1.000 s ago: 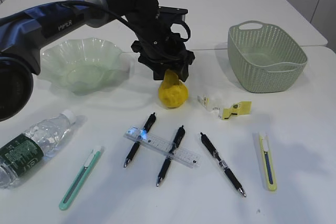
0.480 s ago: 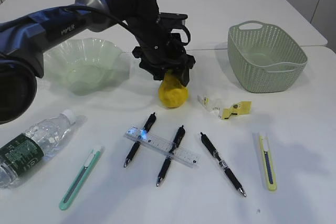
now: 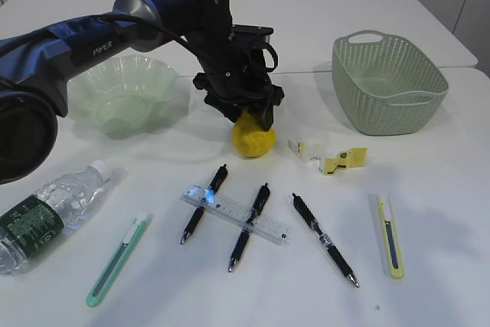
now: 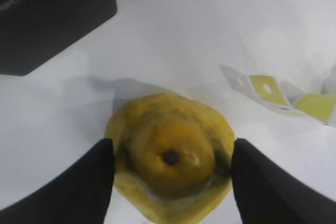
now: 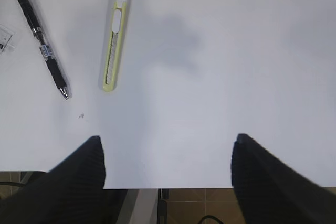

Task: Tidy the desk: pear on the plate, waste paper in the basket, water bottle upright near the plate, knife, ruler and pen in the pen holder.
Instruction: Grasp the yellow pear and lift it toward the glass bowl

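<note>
As the left gripper (image 4: 170,174) had descended, its parted jaws narrowing around the lumpy yellow pear (image 3: 253,139), no firm grip was yet evident; transfer to the plate remained outstanding.

I see bright, even overhead light; soft shadows on the white worktop (image 3: 429,212); left wrist view close-up blurred, pear (image 4: 170,174) soft

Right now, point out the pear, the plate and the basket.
pear (image 3: 255,142): exterior view, on its yellow lower body below the arm.
plate (image 3: 90,78): exterior view, on the wavy left rim.
basket (image 3: 375,109): exterior view, on the perforated front wall.
</note>
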Controlling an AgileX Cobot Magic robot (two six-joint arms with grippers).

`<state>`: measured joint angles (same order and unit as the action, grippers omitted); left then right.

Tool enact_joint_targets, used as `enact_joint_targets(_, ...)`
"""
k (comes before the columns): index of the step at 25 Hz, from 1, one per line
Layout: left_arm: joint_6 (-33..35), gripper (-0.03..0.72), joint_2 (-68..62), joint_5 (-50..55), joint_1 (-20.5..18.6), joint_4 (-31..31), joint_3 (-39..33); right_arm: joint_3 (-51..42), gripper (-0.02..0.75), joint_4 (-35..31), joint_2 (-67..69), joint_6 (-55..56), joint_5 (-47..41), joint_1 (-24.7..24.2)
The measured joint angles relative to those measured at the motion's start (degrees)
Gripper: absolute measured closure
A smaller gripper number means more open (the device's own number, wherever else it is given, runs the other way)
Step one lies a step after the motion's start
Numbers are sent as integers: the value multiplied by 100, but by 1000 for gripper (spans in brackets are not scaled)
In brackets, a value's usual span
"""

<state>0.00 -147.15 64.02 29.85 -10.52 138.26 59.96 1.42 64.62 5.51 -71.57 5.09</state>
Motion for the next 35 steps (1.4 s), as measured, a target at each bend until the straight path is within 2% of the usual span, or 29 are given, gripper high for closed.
enact_joint_targets(5,0,265,0,-11,0,7,3,0,155,0,0,0,0,0)
enact_joint_targets(8,0,363,0,-36,0,7,25,0,155,0,0,0,0,0)
enact_joint_targets(11,0,421,11,-23,-9,7,25,0,155,0,0,0,0,0)
enact_joint_targets(29,0,430,149,625,-9,169,25,0,155,0,0,0,0,0)
enact_joint_targets(35,-121,430,562,689,-9,231,25,0,155,0,0,0,0,0)
